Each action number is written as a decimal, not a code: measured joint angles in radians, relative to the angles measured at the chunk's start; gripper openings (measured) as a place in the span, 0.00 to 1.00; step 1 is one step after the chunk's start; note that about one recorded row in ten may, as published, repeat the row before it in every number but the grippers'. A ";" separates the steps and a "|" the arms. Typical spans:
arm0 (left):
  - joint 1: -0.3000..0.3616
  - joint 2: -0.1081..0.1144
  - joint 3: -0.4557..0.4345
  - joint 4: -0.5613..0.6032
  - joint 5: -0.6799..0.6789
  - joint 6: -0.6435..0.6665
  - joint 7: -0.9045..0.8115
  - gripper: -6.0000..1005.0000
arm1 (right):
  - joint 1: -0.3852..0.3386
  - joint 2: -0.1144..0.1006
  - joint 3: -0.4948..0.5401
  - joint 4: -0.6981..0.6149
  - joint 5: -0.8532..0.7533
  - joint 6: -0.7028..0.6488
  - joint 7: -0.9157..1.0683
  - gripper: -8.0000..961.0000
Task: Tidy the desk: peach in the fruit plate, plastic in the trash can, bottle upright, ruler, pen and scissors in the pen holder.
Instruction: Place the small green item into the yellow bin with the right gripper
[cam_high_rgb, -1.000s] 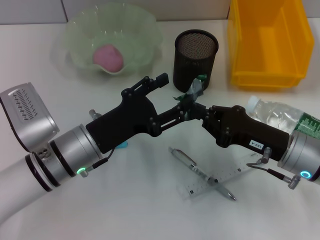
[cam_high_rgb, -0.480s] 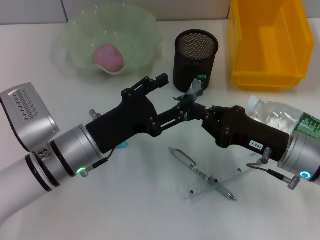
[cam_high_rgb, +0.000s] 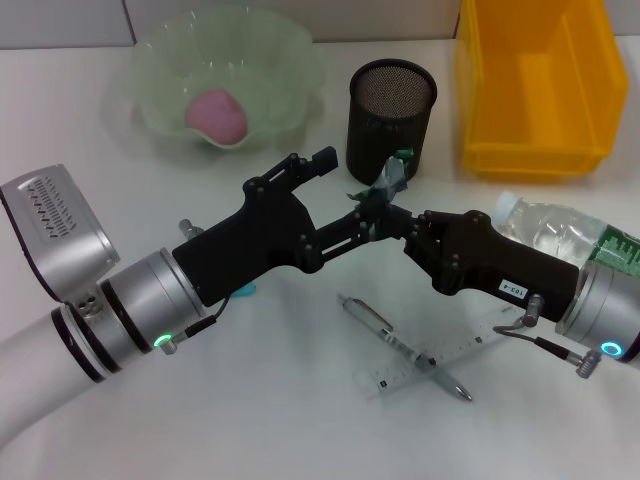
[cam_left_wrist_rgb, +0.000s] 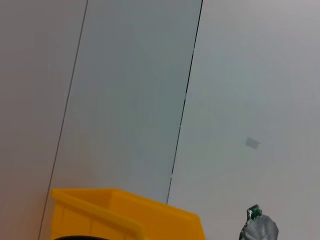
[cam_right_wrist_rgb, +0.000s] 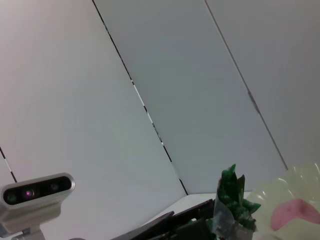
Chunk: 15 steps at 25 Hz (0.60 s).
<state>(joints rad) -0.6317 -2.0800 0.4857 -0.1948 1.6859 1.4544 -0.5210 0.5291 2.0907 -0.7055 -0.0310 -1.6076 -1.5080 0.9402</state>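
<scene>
Both grippers meet mid-desk, just in front of the pen holder (cam_high_rgb: 391, 118). Plastic wrapper (cam_high_rgb: 392, 176) is pinched at the tips of the right gripper (cam_high_rgb: 388, 213), sticking up above the desk (cam_high_rgb: 280, 400). Left gripper (cam_high_rgb: 352, 215) sits right beside it; it's open, not clamped. Peach (cam_high_rgb: 217, 113) in plate (cam_high_rgb: 160, 70). Pen (cam_high_rgb: 400, 347) lies across ruler (cam_high_rgb: 440, 358); bottle (cam_high_rgb: 560, 232) on its side behind the right arm.

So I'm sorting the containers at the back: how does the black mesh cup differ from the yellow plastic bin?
The black mesh cup is a round, see-through wire cylinder; the yellow plastic bin is a solid-walled rectangular box. The cup is narrower, the bin far wider. The cup stands mid-desk, the bin to its right. Both stand upright, open-topped, and hold nothing that shows.
</scene>
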 joint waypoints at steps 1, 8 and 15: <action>0.000 0.000 0.000 0.000 0.000 0.000 0.000 0.80 | 0.000 0.000 0.000 0.000 0.000 0.000 0.000 0.01; 0.035 0.007 0.015 0.147 0.101 0.057 -0.128 0.80 | -0.011 -0.003 0.000 -0.021 0.000 -0.002 0.000 0.01; 0.092 0.009 0.067 0.261 0.107 0.099 -0.184 0.80 | -0.018 -0.005 0.002 -0.039 0.000 0.001 -0.012 0.01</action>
<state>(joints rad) -0.5397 -2.0709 0.5530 0.0657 1.7928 1.5538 -0.7054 0.5107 2.0862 -0.7040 -0.0701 -1.6076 -1.5068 0.9287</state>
